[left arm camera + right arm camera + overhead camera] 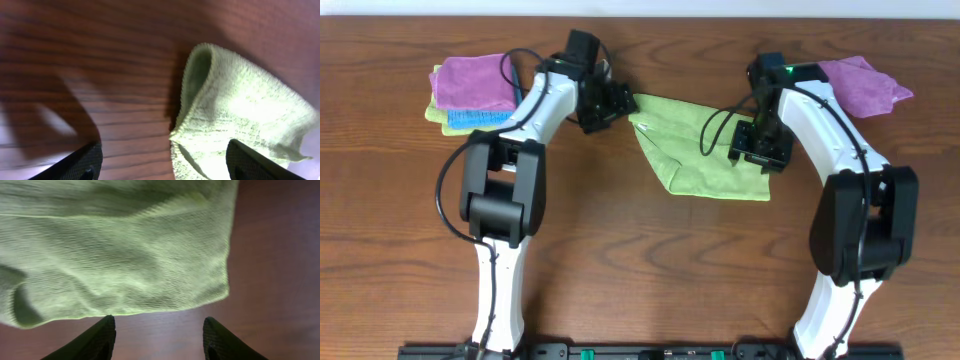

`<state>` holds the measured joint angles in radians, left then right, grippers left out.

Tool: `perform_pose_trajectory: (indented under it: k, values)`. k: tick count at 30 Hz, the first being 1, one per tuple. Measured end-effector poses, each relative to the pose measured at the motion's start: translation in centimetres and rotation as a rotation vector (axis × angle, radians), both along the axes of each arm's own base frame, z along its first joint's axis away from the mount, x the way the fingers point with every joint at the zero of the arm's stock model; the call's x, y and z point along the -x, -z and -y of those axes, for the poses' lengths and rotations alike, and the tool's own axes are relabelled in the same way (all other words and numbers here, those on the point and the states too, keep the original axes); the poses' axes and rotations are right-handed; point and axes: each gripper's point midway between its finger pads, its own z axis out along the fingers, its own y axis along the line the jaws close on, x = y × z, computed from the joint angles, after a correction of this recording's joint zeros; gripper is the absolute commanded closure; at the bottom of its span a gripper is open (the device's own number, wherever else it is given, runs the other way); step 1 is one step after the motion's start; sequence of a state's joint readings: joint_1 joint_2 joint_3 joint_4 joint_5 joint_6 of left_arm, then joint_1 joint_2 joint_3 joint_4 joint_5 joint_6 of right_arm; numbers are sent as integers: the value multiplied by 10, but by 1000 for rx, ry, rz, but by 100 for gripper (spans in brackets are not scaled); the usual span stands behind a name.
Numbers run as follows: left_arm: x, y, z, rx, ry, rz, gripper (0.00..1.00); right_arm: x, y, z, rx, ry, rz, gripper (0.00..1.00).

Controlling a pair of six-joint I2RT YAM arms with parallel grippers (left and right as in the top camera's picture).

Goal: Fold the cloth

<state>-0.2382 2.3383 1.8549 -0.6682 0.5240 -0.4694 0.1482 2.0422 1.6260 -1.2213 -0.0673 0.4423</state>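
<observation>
The lime-green cloth (695,145) lies on the wooden table between the two arms, partly folded over into a rough four-sided shape. My left gripper (615,100) is open at the cloth's upper left corner; in the left wrist view its fingers (162,162) straddle the cloth's rolled edge (235,115). My right gripper (763,152) is open above the cloth's right edge. In the right wrist view the cloth (115,250) fills the top, and the open fingers (157,337) sit just off its edge over bare wood.
A purple cloth (472,82) lies on a blue cloth (478,119) and a lime one at the back left. Another purple cloth (865,85) lies at the back right. The table's back edge runs along the top of the overhead view.
</observation>
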Motion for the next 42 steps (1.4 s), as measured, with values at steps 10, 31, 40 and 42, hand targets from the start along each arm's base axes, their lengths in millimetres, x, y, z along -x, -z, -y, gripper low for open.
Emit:
perform_pose_trajectory:
  k: [10, 31, 40, 42]
  values:
    - [-9, -47, -7, -20, 58, 28, 18, -34, -12, -67, -207, -231, 197, 45]
    - [-22, -100, -56, 26, -20, 33, 17, -18, 44, -155, -340, -370, 122, 67]
    - [-27, -100, -85, 31, -76, 23, 16, -14, 42, -176, -368, -393, 137, 99]
    - [-28, -101, -90, 32, -86, 23, 16, -8, 41, -185, -385, -412, 130, 99]
